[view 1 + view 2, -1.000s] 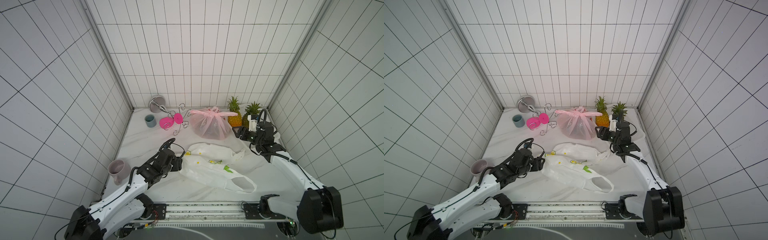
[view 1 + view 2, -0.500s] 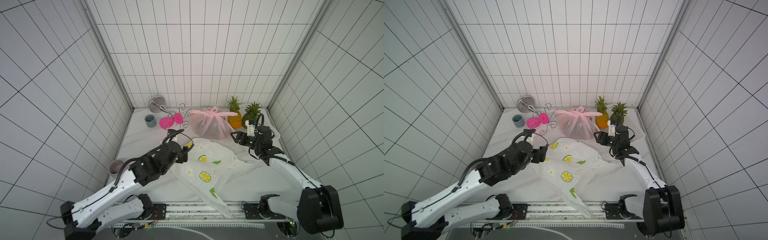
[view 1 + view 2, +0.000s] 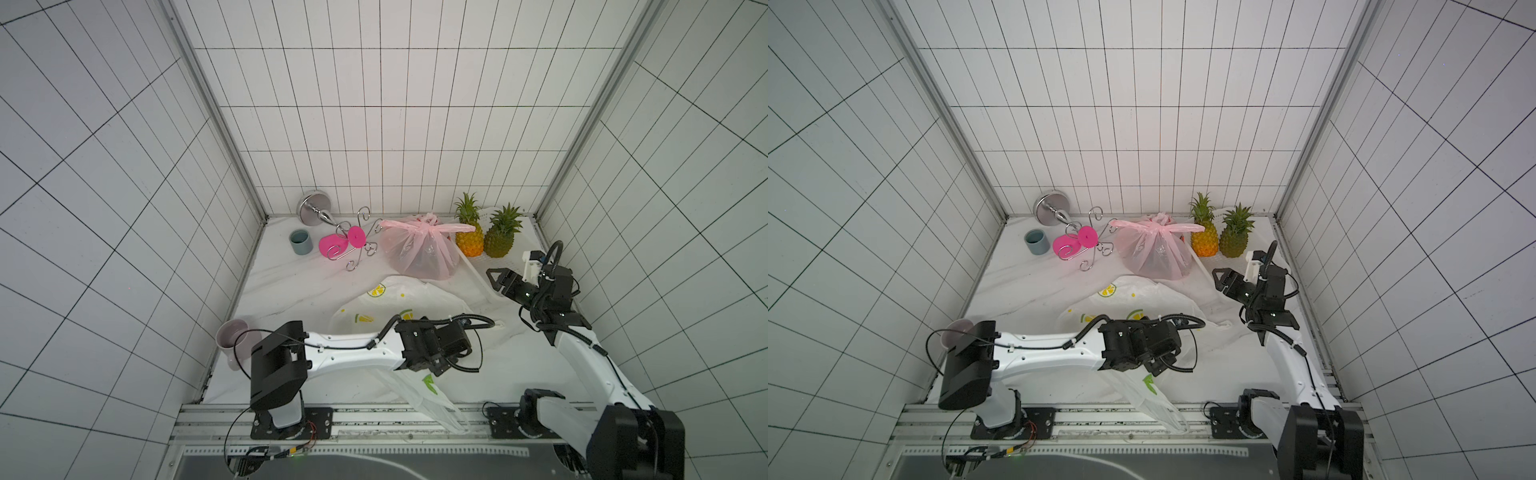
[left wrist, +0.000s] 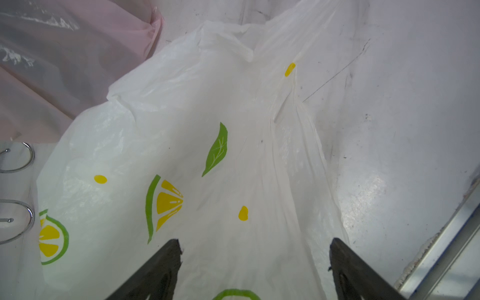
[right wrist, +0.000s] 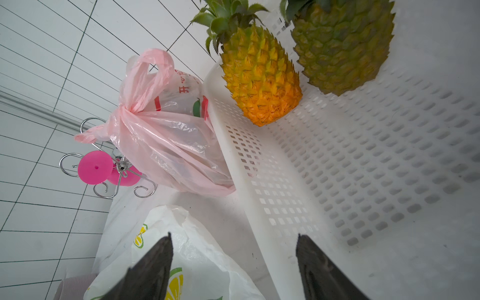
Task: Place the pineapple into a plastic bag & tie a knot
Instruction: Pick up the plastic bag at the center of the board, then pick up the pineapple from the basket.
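1. Fruit: yellow pineapple (image 3: pixel 469 243), green pineapple (image 3: pixel 498 245), both upright in white basket (image 5: pixel 363 155), far right.
2. White lemon-print bag (image 3: pixel 399 299) lies crumpled mid-table, near end reaching front rail (image 3: pixel 365 419).
3. Jaws of left gripper (image 4: pixel 255 241) spread wide over lemon-print bag, grasping nothing.
4. Jaws of right gripper (image 5: pixel 233 236) apart, released, beside white basket rim.
5. Knotted pink bag (image 3: pixel 419 253) just left of white basket.

The white lemon-print bag (image 4: pixel 233 161) is thin plastic film, softly creased, with a faint sheen; the pink bag (image 5: pixel 166 145) is translucent glossy film, wrinkled; the yellow pineapple (image 5: pixel 259 85) and the green pineapple (image 5: pixel 342 44) have rough, scaly, matt skin; the basket (image 5: pixel 363 168) is matt white perforated plastic; the wire stand (image 5: pixel 121 166) is bright polished metal; the table (image 4: pixel 389 130) is smooth, glossy white, scuffed with dark marks; the walls (image 3: pixel 374 145) are glossy tile.
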`<move>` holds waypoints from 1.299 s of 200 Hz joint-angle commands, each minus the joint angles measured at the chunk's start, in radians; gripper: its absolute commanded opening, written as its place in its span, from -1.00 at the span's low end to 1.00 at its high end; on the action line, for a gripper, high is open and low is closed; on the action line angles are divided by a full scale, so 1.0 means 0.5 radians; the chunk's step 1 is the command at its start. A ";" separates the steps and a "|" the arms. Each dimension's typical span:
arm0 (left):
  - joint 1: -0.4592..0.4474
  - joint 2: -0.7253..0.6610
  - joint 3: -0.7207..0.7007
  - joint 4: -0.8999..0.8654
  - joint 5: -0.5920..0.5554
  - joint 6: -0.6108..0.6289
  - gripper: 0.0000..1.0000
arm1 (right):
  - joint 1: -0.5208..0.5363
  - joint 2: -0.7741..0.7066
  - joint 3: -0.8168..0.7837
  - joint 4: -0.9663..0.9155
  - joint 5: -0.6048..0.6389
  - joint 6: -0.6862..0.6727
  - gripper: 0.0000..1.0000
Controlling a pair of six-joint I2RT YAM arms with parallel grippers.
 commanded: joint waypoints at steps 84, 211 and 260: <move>-0.015 0.411 0.179 -0.209 -0.313 0.028 0.83 | -0.173 -0.085 -0.129 -0.007 -0.115 0.021 0.54; 0.681 -0.409 0.371 -0.279 0.925 -0.070 -1.00 | -0.176 0.477 0.458 0.357 0.494 0.036 0.64; 0.996 -0.635 0.256 -0.092 1.441 -0.218 -1.00 | -0.047 1.002 1.142 0.173 0.634 -0.229 0.73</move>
